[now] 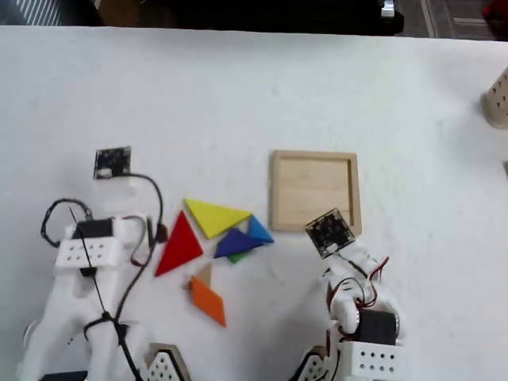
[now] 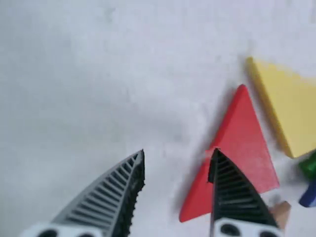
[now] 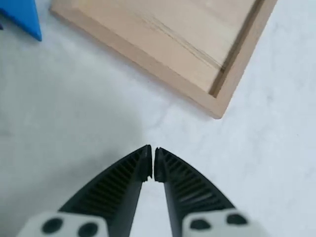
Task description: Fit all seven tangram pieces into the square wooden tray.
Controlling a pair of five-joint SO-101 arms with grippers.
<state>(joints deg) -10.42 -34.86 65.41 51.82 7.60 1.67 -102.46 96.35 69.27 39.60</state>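
My left claw (image 2: 177, 154) is spread wide, one tip over the red triangle (image 2: 242, 143) at 3 o'clock. My right claw (image 3: 152, 150) is pressed together, empty.

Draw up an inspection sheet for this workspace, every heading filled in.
Surface: white table.
Job's things: tray holds nothing; yellow triangle, red triangle, dark blue triangle, light blue triangle, green piece, tan piece and orange piece lie loose outside it.
Clutter: perforated wooden block at the table's edge.
Hands: left hand open at the red triangle; right hand shut over bare table near a tray corner.
Cables: black cable by the left arm; red wires on the right arm.
Surroundings: dark floor beyond the far edge.
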